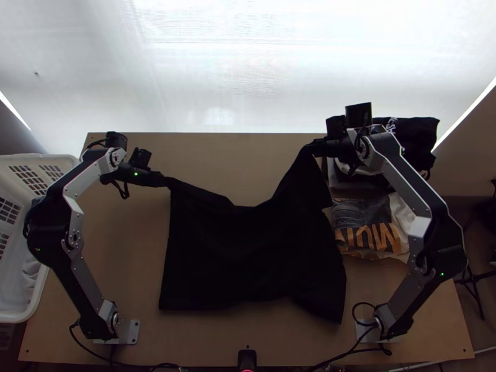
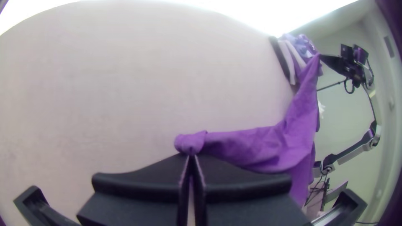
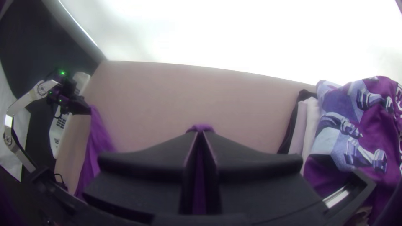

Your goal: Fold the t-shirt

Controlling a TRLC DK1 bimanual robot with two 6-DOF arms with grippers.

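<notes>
— How far along is the fold judged to be?

— Only at its start. The dark cloth t-shirt (image 1: 248,260), shown black from above and purple from the wrists, is laid across the middle of the light wooden table (image 1: 118,248), its near hem loosely spread towards six o'clock. No finished fold is seen.

— And the far edge?

— It is held at two places: at ten o'clock, pinched in the closed black fingers of the left gripper (image 2: 191,157); at one o'clock, clamped by the right gripper (image 3: 201,134). A sag is left between.

— What is left to be done?

— Probably the sag is to be drawn out, the cloth laid flat, and every fold made.

— What is found around it?

— At three o'clock, a grey-and-white garment with orange print (image 1: 367,232) is set down; at two, a pile of clothes (image 1: 416,139). At nine, a white plastic basket with slotted walls (image 1: 34,160) is placed. Beyond, at twelve, the space is closed off by a pale, brightly lit screen (image 1: 217,68).
</notes>
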